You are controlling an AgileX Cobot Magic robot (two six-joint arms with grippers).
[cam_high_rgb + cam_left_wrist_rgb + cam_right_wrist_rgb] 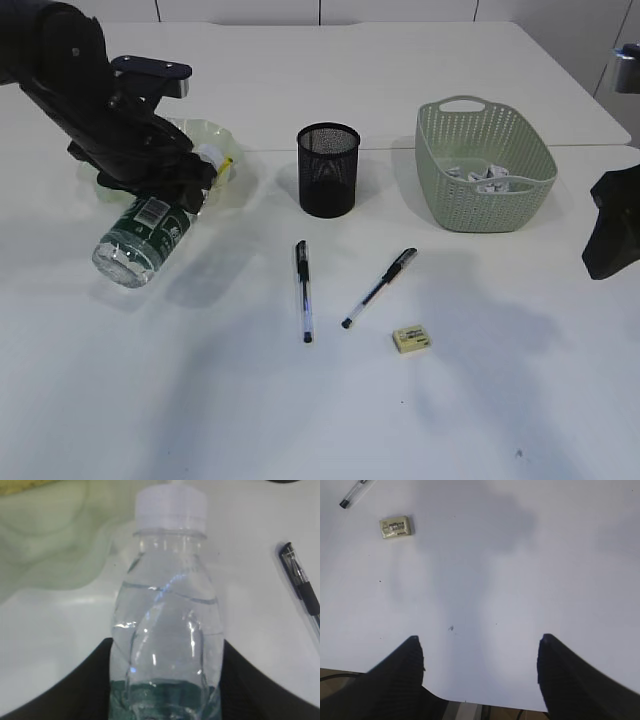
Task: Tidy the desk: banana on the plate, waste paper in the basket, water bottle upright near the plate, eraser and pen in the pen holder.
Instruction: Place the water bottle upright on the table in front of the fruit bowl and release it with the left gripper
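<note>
A: Start with the exterior view. What is the left gripper [185, 185] doing?

B: It is clamped around the water bottle [140, 240], which hangs tilted off the desk [300, 420], base toward the camera, white cap pointing back at the plate [235, 165]. The grip sits on the bottle's upper body, probably so the base stays free to be set down upright.

A: And the rest of the task's things?

B: The pen holder [328, 170] stands in the middle with two pens [303, 290] and the eraser [411, 340] lying in front of it, all apart. The basket [485, 180] on the right already holds crumpled paper. A bit of yellow shows on the plate behind the arm; likely the banana, mostly hidden.

A: The left wrist view?

B: The bottle [167, 625] fills it, pinched between both dark fingers [255, 690] just above the green label, cap up in the picture, the plate's pale green rim [50, 540] beyond, one pen [302, 587] at the right edge.

A: Right wrist view?

B: The right gripper [480, 675] hovers over bare desk, jaws wide and holding nothing. The eraser [395, 526] and a pen tip [350, 495] lie well ahead. I'd judge it is waiting its turn.
</note>
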